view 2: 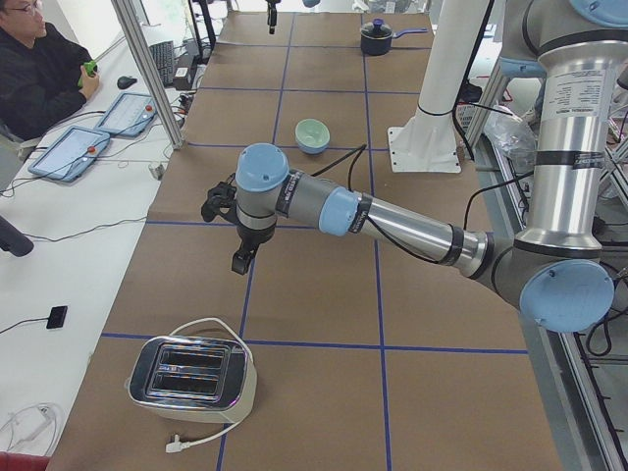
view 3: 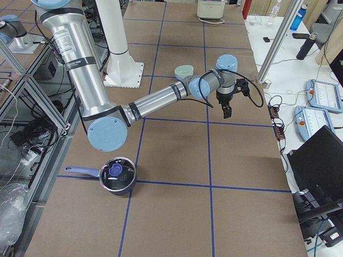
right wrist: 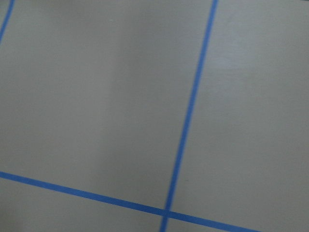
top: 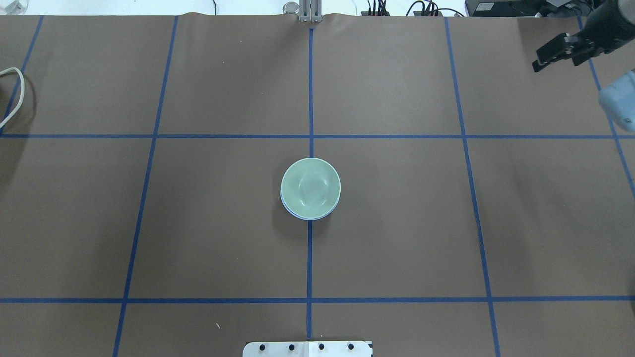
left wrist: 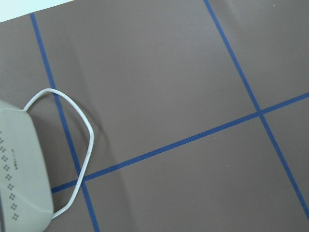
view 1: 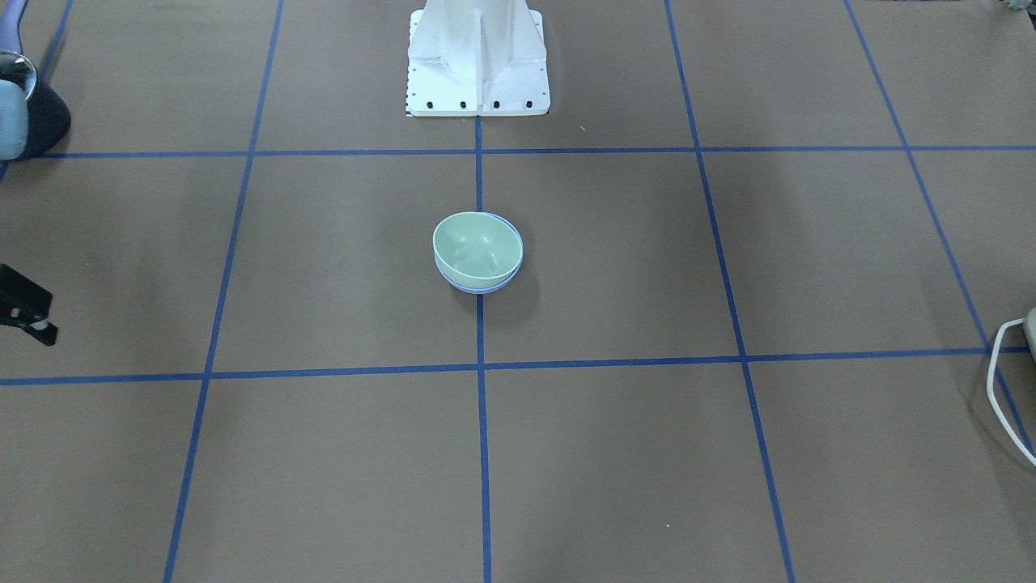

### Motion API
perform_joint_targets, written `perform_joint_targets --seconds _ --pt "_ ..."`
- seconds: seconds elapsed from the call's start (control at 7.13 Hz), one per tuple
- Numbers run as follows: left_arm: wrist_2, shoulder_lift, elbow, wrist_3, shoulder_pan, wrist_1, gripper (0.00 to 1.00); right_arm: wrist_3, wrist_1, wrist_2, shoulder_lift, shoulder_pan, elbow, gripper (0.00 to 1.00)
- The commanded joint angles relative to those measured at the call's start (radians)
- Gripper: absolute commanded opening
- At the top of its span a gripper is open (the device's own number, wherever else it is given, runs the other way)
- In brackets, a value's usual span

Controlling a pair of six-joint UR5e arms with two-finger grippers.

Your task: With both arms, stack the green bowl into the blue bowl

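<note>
The green bowl (top: 310, 187) sits nested inside the blue bowl (top: 297, 214) at the table's centre, on the middle tape line. Only a thin rim of the blue bowl (view 1: 477, 287) shows under the green bowl (view 1: 476, 245). No gripper touches them. My right gripper (top: 555, 58) hangs far off at the table's right far corner, open and empty; it also shows at the front-facing view's left edge (view 1: 40, 316). My left gripper (view 2: 240, 263) shows only in the exterior left view, above the table near the toaster; I cannot tell whether it is open or shut.
A toaster (view 2: 191, 378) with a white cord (top: 15, 94) stands at the table's left end. A black pot (view 3: 117, 175) with a blue handle stands at the right end. The white pedestal (view 1: 477, 57) stands at the robot's side. An operator sits beside the table.
</note>
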Motion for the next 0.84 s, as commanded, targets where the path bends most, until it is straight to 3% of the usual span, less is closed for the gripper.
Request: perform_joint_targets --seconds 0.0,0.28,0.7 --pt "-0.001 0.038 0.016 0.023 -0.011 -0.006 0.98 -0.067 0.001 0.085 -0.102 0.1 -0.002 1.0" --pt "0.005 0.051 0.045 0.083 -0.029 0.003 0.98 -0.13 0.008 0.132 -0.184 0.178 0.011 1.0" --pt "0.009 -0.055 0.238 0.094 -0.034 -0.003 0.98 -0.158 0.0 0.13 -0.204 0.218 0.003 1.0"
